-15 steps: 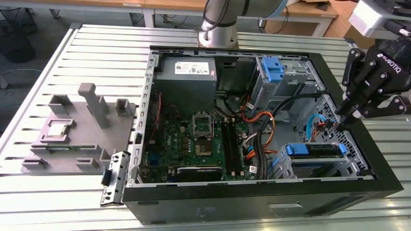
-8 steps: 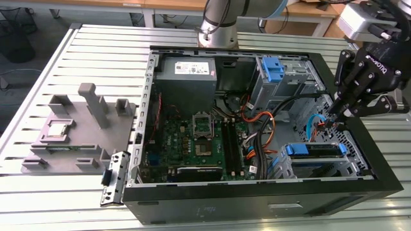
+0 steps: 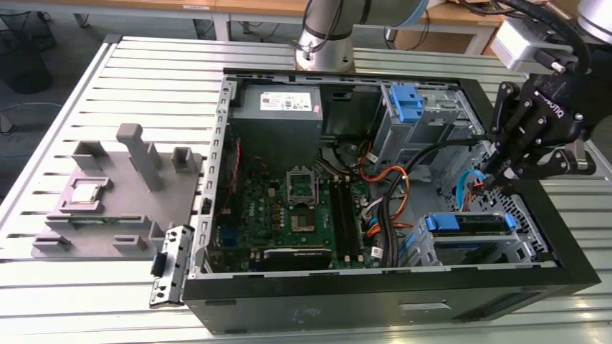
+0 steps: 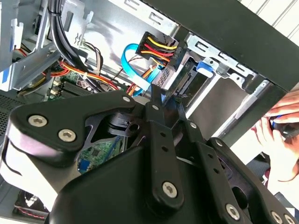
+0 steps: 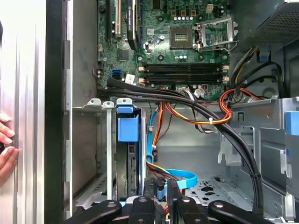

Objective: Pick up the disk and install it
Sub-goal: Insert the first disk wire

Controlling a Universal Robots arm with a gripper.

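Observation:
The disk (image 3: pixel 466 223) lies in the lower drive bay at the exterior view's right, inside the open computer case (image 3: pixel 383 301). Its blue carrier tab (image 5: pixel 127 127) sticks out of the bay slot in the first wrist view, and a blue corner (image 4: pixel 204 68) of it shows in the second wrist view. My black gripper (image 3: pixel 488 179) hangs just above the bay's rear end. Its fingertips (image 4: pixel 155 93) are slightly apart near a cable connector (image 4: pixel 164 74) carrying yellow, red and black wires, beside a blue flat cable (image 5: pixel 180 175). The gripper (image 5: pixel 161 191) is clear of the disk.
An upright blue bracket (image 3: pixel 406 104) is fixed to the metal drive cage at the back. Thick black cables (image 5: pixel 224 126) and orange wires cross the case beside the motherboard (image 3: pixel 297 208). A grey fixture block (image 3: pixel 115 193) stands on the slatted table. A person's hand (image 4: pixel 280 135) rests outside the case wall.

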